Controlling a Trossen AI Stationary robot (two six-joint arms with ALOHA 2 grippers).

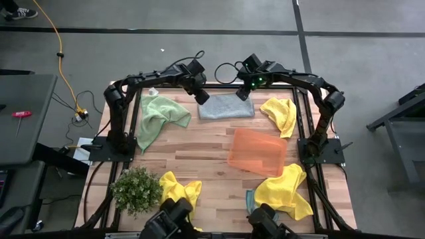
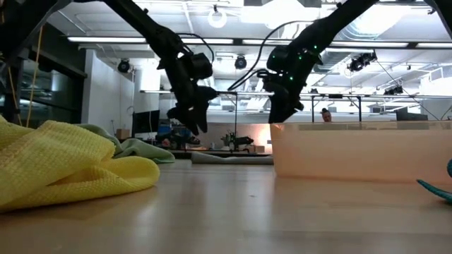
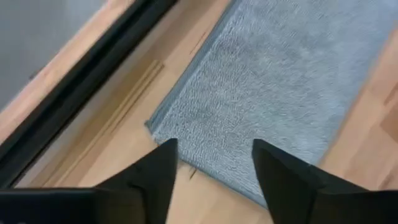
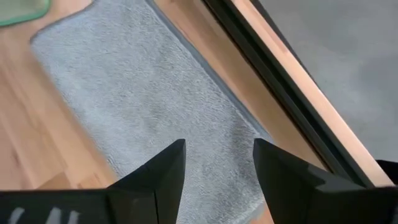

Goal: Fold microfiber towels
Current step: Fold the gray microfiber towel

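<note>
A grey-blue microfiber towel (image 1: 226, 107) lies flat in a folded oblong at the far middle of the table. My left gripper (image 1: 202, 98) hovers open over its left end, with the towel's corner (image 3: 155, 124) just beyond the fingertips. My right gripper (image 1: 244, 93) hovers open over the towel's right end (image 4: 236, 130). In the low view both grippers, left (image 2: 194, 116) and right (image 2: 282, 113), hang clear above the tabletop. Neither holds anything.
A pale green towel (image 1: 158, 116) lies at the far left and a yellow one (image 1: 282, 113) at the far right. Two more yellow towels (image 1: 180, 192) (image 1: 285, 189) lie near the front. An orange tray (image 1: 257, 151) sits right of centre, and a potted plant (image 1: 137, 189) at the front left.
</note>
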